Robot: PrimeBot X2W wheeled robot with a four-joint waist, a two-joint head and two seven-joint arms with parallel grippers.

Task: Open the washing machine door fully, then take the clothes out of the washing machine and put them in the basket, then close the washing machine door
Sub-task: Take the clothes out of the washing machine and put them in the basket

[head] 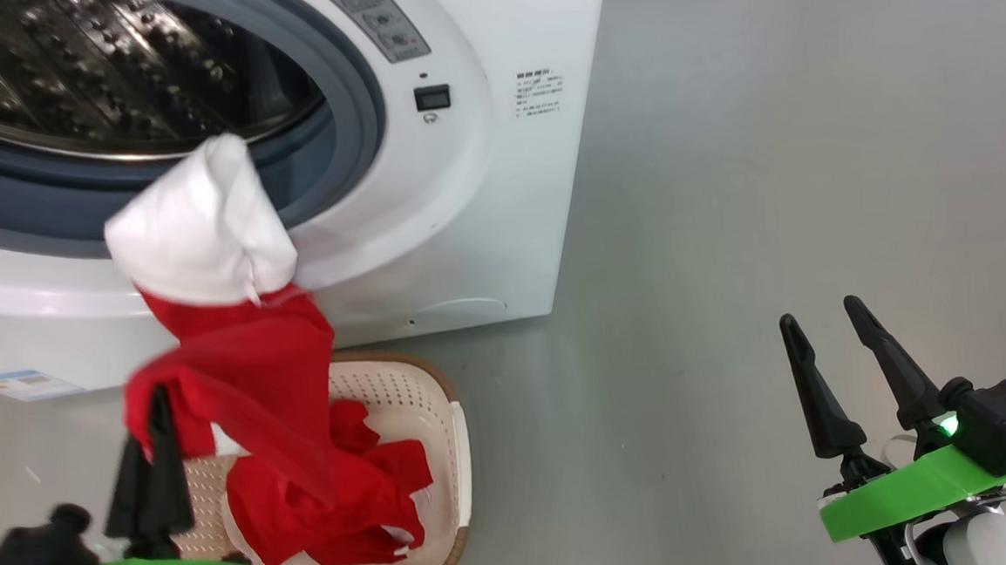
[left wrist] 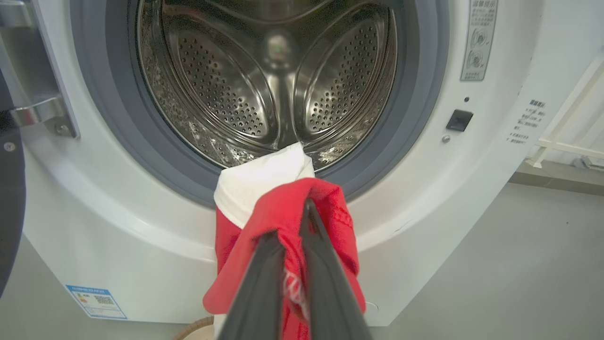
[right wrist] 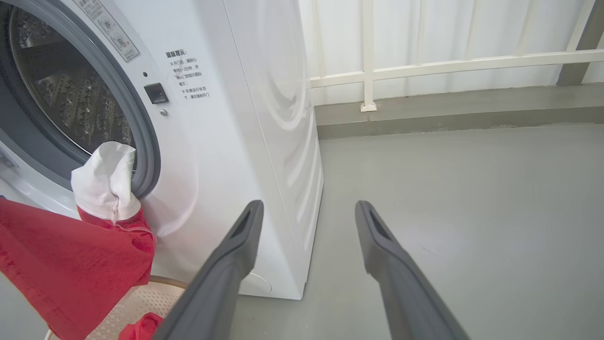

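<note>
The washing machine (head: 480, 188) stands with its steel drum (left wrist: 278, 80) open. A dark edge of the washing machine door (left wrist: 8, 198) shows at the left of the left wrist view, by its hinge. A red garment with a white end (head: 202, 222) hangs from the drum's lip down toward the basket (head: 455, 425). My left gripper (head: 149, 418) is shut on its red part (left wrist: 325, 203), over the basket's left side. More red clothes (head: 342, 502) lie in the basket. My right gripper (head: 821, 313) is open and holds nothing, well above the floor to the right of the machine.
Bare grey floor (head: 767, 170) spreads to the right of the machine. A white railing (right wrist: 424, 66) and a low kerb run behind it. The basket (right wrist: 155, 297) sits tight against the machine's front.
</note>
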